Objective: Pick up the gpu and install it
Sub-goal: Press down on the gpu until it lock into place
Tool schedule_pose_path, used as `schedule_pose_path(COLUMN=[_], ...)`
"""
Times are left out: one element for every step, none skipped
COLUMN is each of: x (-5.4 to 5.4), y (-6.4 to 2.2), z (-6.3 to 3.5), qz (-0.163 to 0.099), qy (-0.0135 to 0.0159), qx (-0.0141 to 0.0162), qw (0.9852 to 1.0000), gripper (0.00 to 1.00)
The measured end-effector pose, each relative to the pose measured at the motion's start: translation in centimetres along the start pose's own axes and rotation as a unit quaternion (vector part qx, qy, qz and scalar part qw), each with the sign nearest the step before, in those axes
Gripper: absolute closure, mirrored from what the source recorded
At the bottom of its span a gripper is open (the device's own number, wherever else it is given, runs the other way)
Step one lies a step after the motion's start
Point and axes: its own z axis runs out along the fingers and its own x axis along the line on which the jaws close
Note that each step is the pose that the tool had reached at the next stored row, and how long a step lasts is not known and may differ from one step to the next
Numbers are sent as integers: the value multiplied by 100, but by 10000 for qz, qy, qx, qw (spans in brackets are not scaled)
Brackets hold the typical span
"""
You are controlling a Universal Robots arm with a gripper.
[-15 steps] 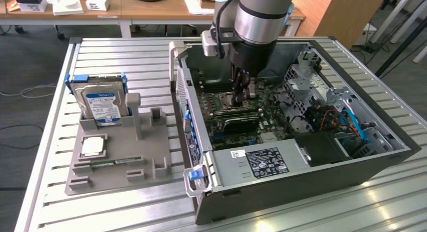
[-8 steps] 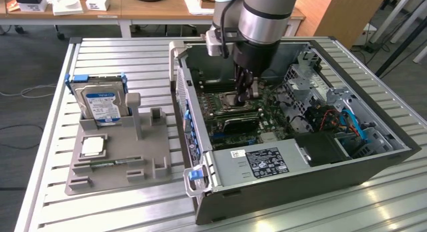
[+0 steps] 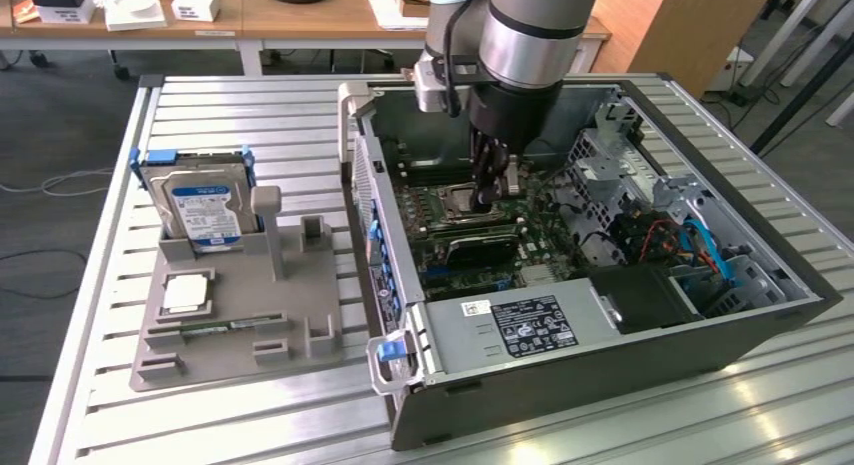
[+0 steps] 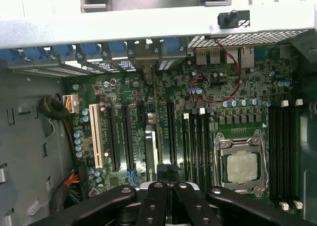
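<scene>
End effector: closed, empty; the gpu edge-on, directly below it over the motherboard.
Handling: light, rigid, fragile; take by edges.

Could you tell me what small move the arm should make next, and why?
Probably ease straight down a little: the gripper is shut on nothing above the gpu, which sits edge-on along the motherboard slots inside the case, apparently not seated yet.

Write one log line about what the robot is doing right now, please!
place: inside open grey metal computer case | fingers: shut, above green motherboard | thin black gpu card: edge-on on motherboard beneath fingers | hold: none
</scene>
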Motion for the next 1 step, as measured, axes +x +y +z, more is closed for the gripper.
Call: schedule_pose_path(x=[0], y=[0], z=[0], qz=[0], qy=[0], qx=[0], qw=[10000], gripper=[89])
